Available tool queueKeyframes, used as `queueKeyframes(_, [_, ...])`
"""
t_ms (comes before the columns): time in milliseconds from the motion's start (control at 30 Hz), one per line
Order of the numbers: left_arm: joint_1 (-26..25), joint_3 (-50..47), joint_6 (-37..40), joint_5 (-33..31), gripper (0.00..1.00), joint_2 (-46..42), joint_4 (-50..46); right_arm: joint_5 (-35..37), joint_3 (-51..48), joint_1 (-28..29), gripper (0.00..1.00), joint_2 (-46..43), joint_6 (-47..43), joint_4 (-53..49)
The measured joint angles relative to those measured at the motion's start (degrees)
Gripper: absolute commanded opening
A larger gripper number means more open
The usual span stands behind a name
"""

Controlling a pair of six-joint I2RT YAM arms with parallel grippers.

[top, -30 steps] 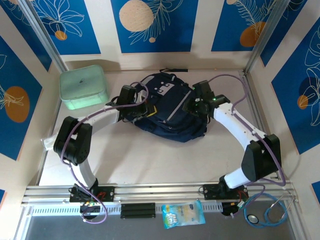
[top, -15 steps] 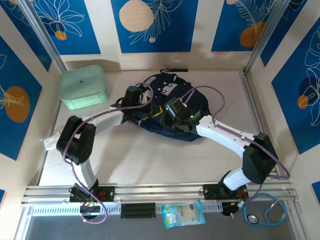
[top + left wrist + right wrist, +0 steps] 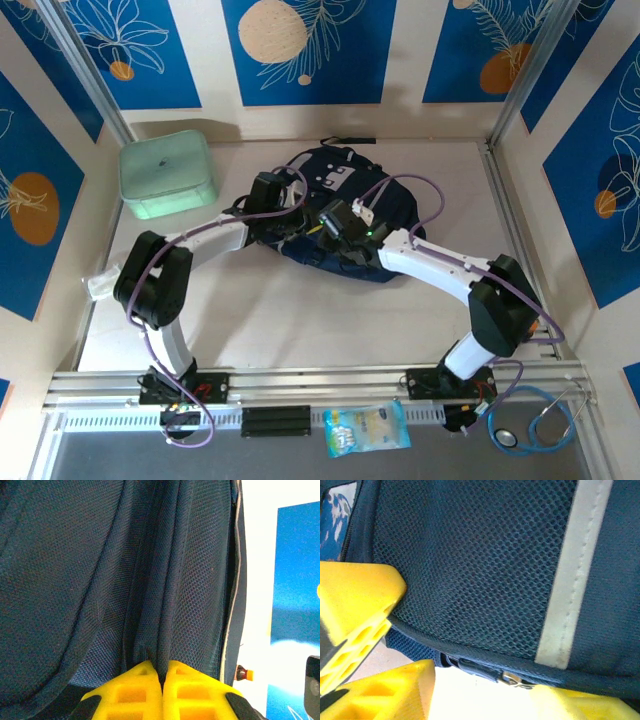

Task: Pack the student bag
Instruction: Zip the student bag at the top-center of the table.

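Note:
The student bag (image 3: 385,205), dark navy with white patches and a pale stripe, lies flat mid-table. My left gripper (image 3: 293,224) is at its left side. In the left wrist view it (image 3: 162,672) is shut on a fold of the bag's navy mesh (image 3: 150,580). My right gripper (image 3: 332,238) reaches across the bag's near edge. In the right wrist view it (image 3: 485,700) is open under the bag's edge. A zipper pull (image 3: 507,678) hangs in the gap, clear of both yellow fingers (image 3: 385,692). The pale stripe (image 3: 570,575) runs down the mesh panel.
A mint green lidded box (image 3: 167,176) stands at the back left. A thin black item (image 3: 347,140) lies behind the bag. A snack packet (image 3: 367,428) and a stethoscope (image 3: 535,425) rest by the front rail. The side walls are close on both sides.
My right arm has swung left across the bag, from its right side to its near edge beside the left gripper. The left gripper has kept its hold on the fabric.

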Motion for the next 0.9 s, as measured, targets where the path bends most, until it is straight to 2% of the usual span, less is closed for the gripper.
queueKeyframes(100, [-0.02, 0.02, -0.22, 0.00, 0.00, 0.13, 0.37, 0.87, 1.33, 0.00, 0.52, 1.11, 1.33, -1.40])
queueKeyframes(200, [-0.04, 0.02, -0.26, 0.00, 0.00, 0.22, 0.50, 2.08, 2.75, 0.00, 0.44, 2.34, 3.54, -3.69])
queueKeyframes(400, [-0.31, 0.17, -0.24, 0.07, 0.00, 0.35, 0.55, 3.85, 3.65, 0.26, 0.42, 3.32, 6.73, -6.23])
queueKeyframes(567, [-0.42, 0.92, -0.17, 0.20, 0.00, 0.44, 0.24, 4.94, 3.63, 0.26, 0.26, 3.32, 7.69, -7.26])
queueKeyframes(733, [-0.42, 1.68, 0.24, 0.46, 0.00, 0.68, -0.92, 5.57, 1.27, 0.26, 0.21, 1.64, 6.32, -5.70])
queueKeyframes(900, [-0.22, 2.64, 1.20, 1.14, 0.00, 0.87, -2.19, 5.95, -1.75, 0.17, 0.10, -1.99, 4.39, -4.96])
